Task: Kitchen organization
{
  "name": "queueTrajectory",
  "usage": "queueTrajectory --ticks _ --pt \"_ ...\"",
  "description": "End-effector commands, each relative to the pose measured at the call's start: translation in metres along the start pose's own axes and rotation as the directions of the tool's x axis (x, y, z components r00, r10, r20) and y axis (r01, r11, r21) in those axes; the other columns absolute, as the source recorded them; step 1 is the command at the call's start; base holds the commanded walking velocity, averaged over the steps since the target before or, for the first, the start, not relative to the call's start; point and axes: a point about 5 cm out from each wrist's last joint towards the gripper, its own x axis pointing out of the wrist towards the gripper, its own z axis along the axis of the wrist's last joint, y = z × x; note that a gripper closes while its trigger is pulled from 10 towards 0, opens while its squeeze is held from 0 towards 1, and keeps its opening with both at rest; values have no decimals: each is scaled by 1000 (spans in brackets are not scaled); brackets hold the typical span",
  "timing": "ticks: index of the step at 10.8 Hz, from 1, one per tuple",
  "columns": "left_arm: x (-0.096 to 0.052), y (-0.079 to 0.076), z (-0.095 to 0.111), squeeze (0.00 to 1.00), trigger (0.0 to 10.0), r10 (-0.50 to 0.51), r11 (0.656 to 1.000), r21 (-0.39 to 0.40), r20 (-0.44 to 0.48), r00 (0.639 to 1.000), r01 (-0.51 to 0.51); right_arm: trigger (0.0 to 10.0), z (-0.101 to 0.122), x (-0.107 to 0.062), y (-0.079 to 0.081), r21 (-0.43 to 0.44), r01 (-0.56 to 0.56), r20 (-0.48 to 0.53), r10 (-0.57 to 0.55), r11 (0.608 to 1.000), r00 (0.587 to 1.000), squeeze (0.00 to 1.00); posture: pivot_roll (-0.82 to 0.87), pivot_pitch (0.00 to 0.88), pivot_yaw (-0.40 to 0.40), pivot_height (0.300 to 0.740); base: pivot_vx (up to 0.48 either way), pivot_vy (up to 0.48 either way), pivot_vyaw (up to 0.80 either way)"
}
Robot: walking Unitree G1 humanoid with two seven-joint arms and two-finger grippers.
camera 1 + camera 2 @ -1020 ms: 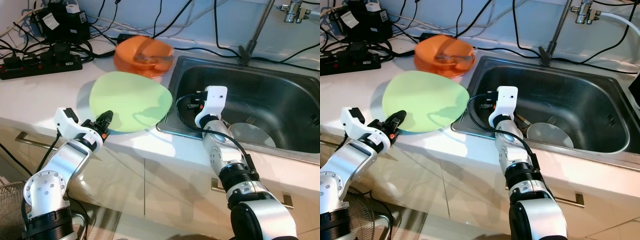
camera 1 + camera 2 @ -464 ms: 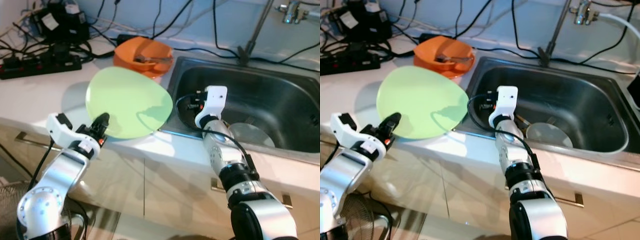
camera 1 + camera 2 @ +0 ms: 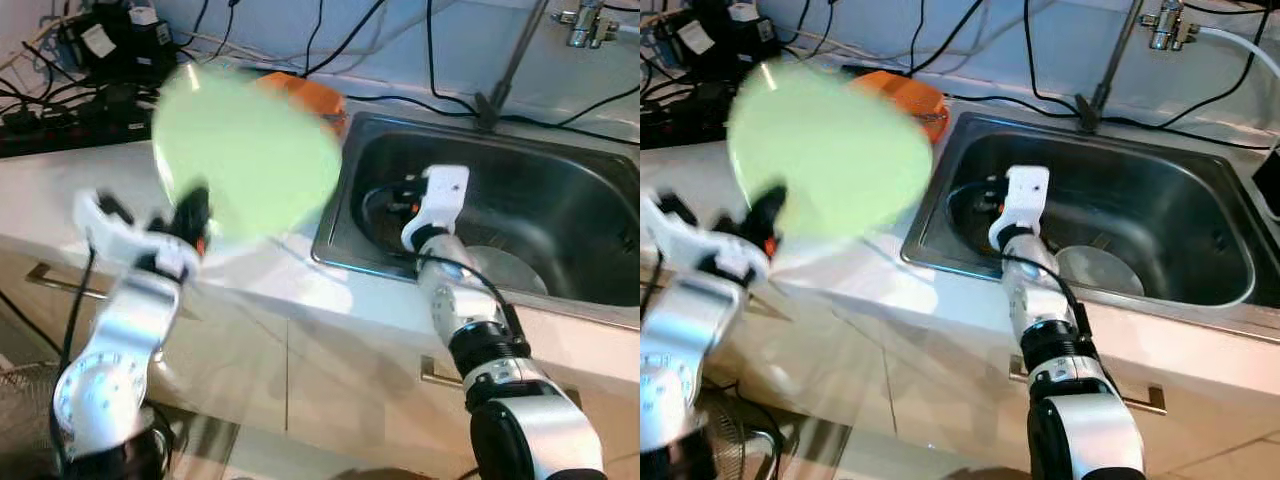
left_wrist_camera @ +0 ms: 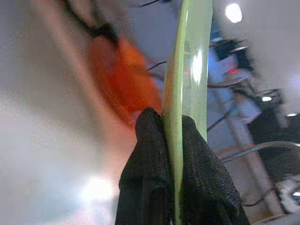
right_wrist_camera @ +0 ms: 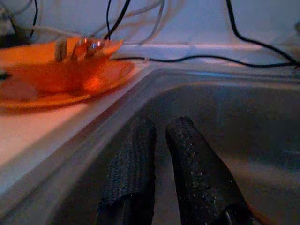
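left gripper (image 4: 174, 154) clamps the round pale-green plastic plate (image 3: 245, 150) on edge; right gripper (image 5: 157, 154), fingers nearly together, above the stainless steel sink (image 3: 560, 190)

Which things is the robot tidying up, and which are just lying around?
Part of the job:
green plate, pinched by the left gripper
orange bowl
sink

Just lying about:
cables
power strip
tap

The left gripper (image 3: 193, 212) has lifted the green plate (image 3: 245, 150) off the counter (image 3: 60, 190), tilting it upright.
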Motion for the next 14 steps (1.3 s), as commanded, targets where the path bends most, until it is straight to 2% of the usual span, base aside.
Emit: queueTrajectory --ticks 1,2,3,5,6,8,11,12,13,14 --pt "0 -15 3 0 10000 -83 996 13 29 996 83 10000 14 4 -1 12 -1 44 0 1000 999 0 283 42 -53 740 0 0 0" --pt "3 -20 3 0 10000 -124 992 24 35 992 123 10000 22 6 -2 34 -4 62 2 999 998 745 282 33 -54 740 0 0 0" --pt "14 -23 0 0 10000 -151 987 57 28 988 150 10000 34 10 -3 143 -15 89 3 990 996 1000 276 20 -54 740 0 0 0" --pt "33 -26 -8 0 10000 -171 979 111 13 985 168 10000 44 13 0 357 -73 111 35 931 993 1000 262 4 -46 740 0 0 0" --pt "36 -29 -11 0 10000 -185 975 127 5 983 183 10000 44 12 -1 388 -81 108 42 918 993 1000 260 0 -44 740 0 0 0" --pt "48 -31 -19 0 10000 -176 974 148 10 984 173 10000 40 9 -3 516 -98 92 59 851 994 1000 247 0 -37 740 0 0 0" --pt "59 -36 -18 0 10000 -197 970 150 47 979 189 10000 42 6 3 585 -169 112 127 793 985 1000 247 15 -39 740 0 0 0" --pt "62 -38 -19 0 10000 -205 969 149 50 977 196 10000 41 5 9 625 -188 115 149 758 982 1000 244 20 -37 740 0 0 0" --pt "64 -41 -21 0 10000 -219 967 141 45 975 211 10000 40 3 14 644 -219 120 186 733 975 0 246 25 -37 740 0 0 0" --pt "65 -43 -23 0 10000 -232 965 136 39 972 224 10000 40 2 17 658 -233 127 200 716 972 0 244 29 -37 740 0 0 0"
